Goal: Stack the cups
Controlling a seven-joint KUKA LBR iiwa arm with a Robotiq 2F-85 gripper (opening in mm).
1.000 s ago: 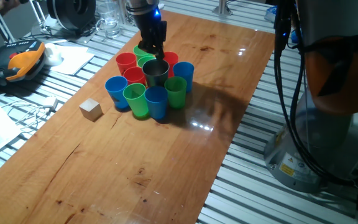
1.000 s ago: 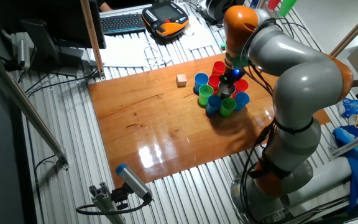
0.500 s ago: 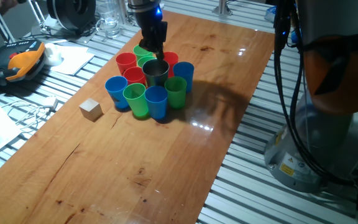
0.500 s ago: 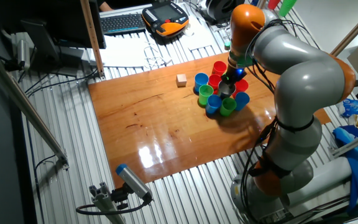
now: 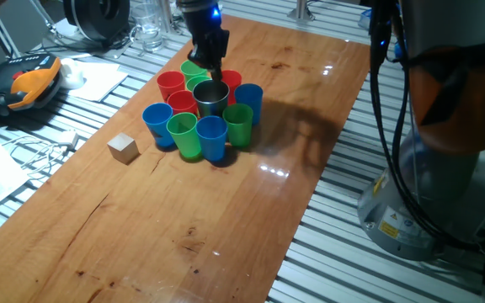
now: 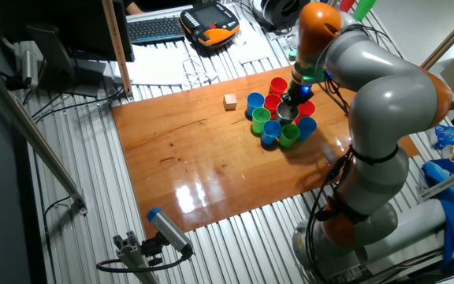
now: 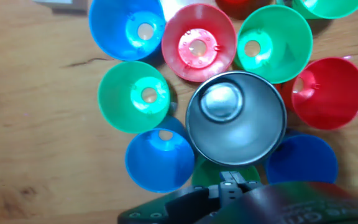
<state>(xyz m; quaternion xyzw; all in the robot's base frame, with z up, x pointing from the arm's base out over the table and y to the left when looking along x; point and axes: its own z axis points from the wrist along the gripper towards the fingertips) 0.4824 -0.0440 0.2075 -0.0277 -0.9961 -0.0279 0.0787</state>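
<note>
A: Cups of small tapered plastic (image 5: 199, 114) in red, green and blue are standing upright, bunched tight on the far half of the wooden table (image 5: 183, 227), rims touching or nearly so.

B: And the shiny steel cup (image 5: 211, 98)?

A: It is sitting in the middle of the bunch, mouth up. The hand view is looking straight down into it (image 7: 235, 118), showing its bright round bottom, with a red cup (image 7: 198, 42) and a green cup (image 7: 274, 43) just beyond it, another red cup (image 7: 327, 92) on one side, a green one (image 7: 133, 96) on the other, and blue ones (image 7: 160, 159) nearer the camera.

B: Where is the gripper?

A: The black two-finger gripper (image 5: 210, 71) is hanging right above the steel cup's far rim in one fixed view. The other fixed view is showing it (image 6: 294, 96) over the same cluster (image 6: 278, 110), but too small to read.

B: Are the fingers wide or narrow?

A: I cannot tell. The hand view is catching only dark gripper body along its bottom edge, and in the fixed views the fingers are merging into one dark shape.

B: Anything else around?

A: A small wooden cube (image 5: 123, 148) is lying apart from the cups, nearer the table's edge; the other fixed view has it (image 6: 229, 101) beside the blue cup. An orange and black handheld pendant (image 5: 25, 85) and white papers (image 5: 91, 80) are lying off the table on the ribbed metal surface (image 5: 411, 269). The grey and orange robot arm (image 6: 377, 102) is bending over the cups there, hiding the table's far corner.
</note>
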